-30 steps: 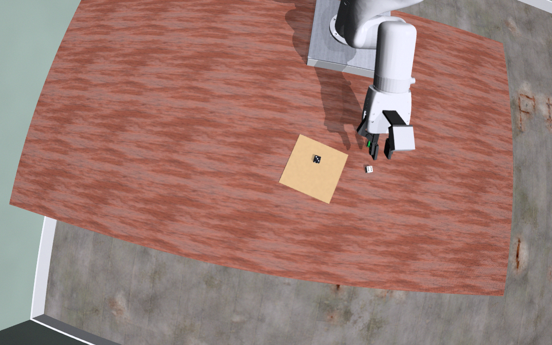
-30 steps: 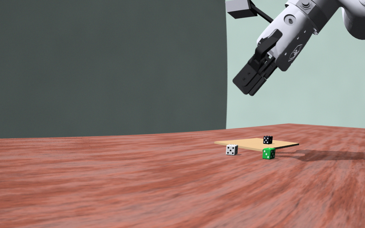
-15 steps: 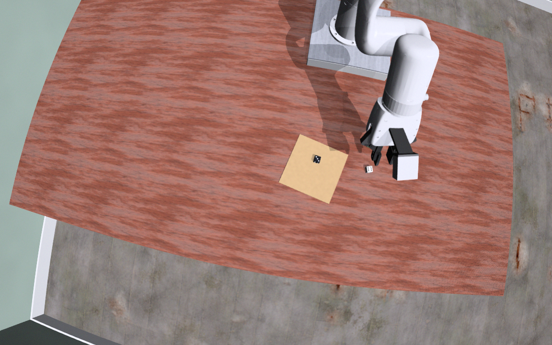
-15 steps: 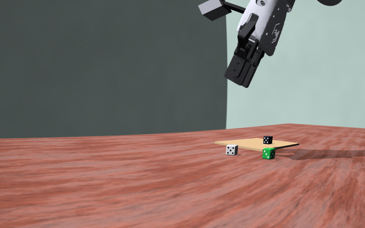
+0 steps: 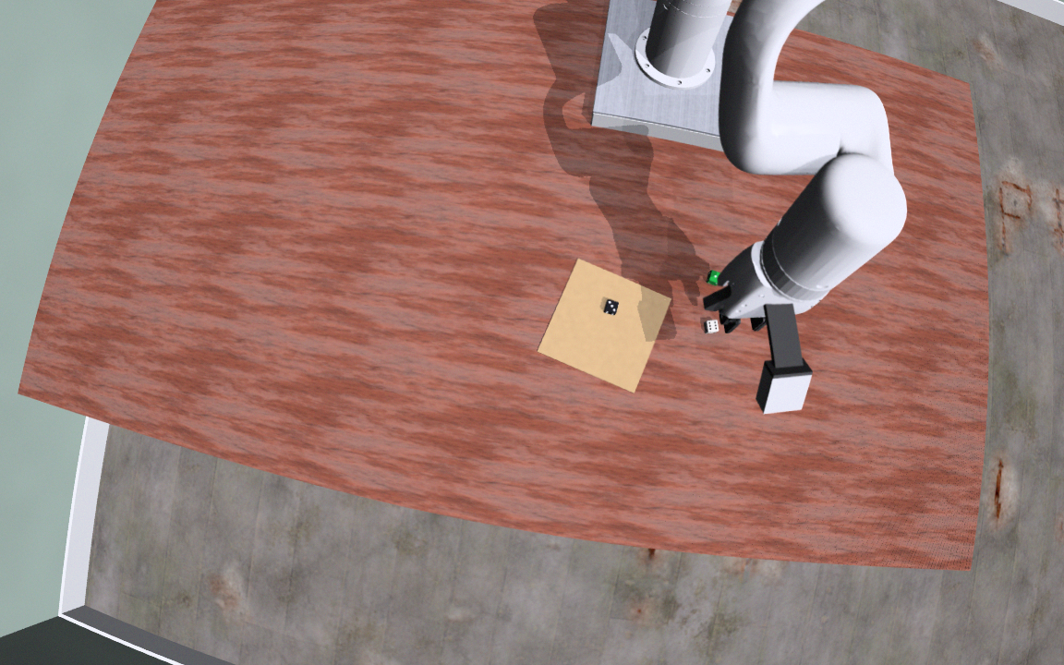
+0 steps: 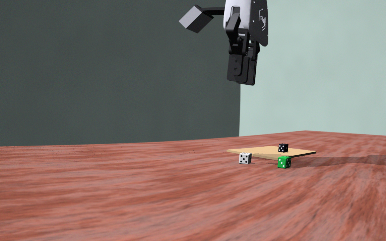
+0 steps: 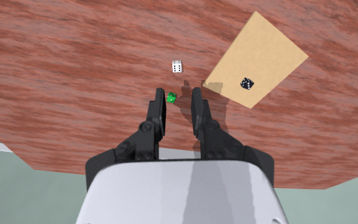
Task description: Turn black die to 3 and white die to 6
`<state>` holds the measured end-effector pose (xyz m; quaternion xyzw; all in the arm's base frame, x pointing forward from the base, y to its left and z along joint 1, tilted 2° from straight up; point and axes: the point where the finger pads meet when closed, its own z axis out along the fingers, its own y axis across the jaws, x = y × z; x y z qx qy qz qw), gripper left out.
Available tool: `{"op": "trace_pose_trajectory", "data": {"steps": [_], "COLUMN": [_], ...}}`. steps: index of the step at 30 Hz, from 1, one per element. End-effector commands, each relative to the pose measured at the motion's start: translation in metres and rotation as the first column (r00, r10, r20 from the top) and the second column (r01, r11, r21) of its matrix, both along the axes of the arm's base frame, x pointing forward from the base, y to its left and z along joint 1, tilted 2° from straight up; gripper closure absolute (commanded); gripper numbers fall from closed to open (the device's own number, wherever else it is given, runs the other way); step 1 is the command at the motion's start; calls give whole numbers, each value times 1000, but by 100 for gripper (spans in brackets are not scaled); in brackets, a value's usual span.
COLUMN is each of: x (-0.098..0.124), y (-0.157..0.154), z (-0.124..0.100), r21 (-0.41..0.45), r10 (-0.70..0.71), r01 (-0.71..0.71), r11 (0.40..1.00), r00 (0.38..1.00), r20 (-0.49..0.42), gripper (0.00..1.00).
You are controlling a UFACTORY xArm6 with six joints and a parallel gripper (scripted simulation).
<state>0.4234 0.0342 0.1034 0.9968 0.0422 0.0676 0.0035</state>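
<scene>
The black die (image 5: pixel 610 307) (image 6: pixel 283 147) (image 7: pixel 247 83) lies flat on the tan mat (image 5: pixel 586 351) (image 6: pixel 257 150) (image 7: pixel 260 46); its top appears to show 3. The white die (image 5: pixel 711 326) (image 6: pixel 245 158) (image 7: pixel 176 66) lies on the table beside the mat, 6 on top. The green die (image 5: pixel 713 277) (image 6: pixel 284 162) (image 7: pixel 171 98) lies on the table near the white one, 1 on top. My gripper (image 5: pixel 744 324) (image 6: pixel 241 82) (image 7: pixel 178 98) is partly open and empty, high above the table. In the wrist view the green die shows between the fingers but lies far below them.
The robot's base plate (image 5: pixel 631 107) stands at the table's back edge. The wooden table (image 5: pixel 312 289) (image 6: pixel 128 194) reaches out around the mat and dice. The arm's shadow falls across the mat's corner nearest the green die. The wrist camera box (image 5: pixel 785 390) (image 6: pixel 195 19) sticks out from the gripper.
</scene>
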Motion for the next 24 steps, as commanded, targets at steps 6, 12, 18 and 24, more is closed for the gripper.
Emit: {"op": "trace_pose_trajectory", "data": {"steps": [6,12,18,24], "x": [7,7,7,7], "y": [2,2,2,2], "z": [2,2,2,2], "r21": [-15,-15,-15,-16], "r10": [-4,-4,-4,25], "r01": [3,3,3,-27], "r11": [1000,1000,1000,1000], "r00": [994,994,994,993], "r20": [-111,-111,-111,-112], "gripper": [69,0,0,0]}}
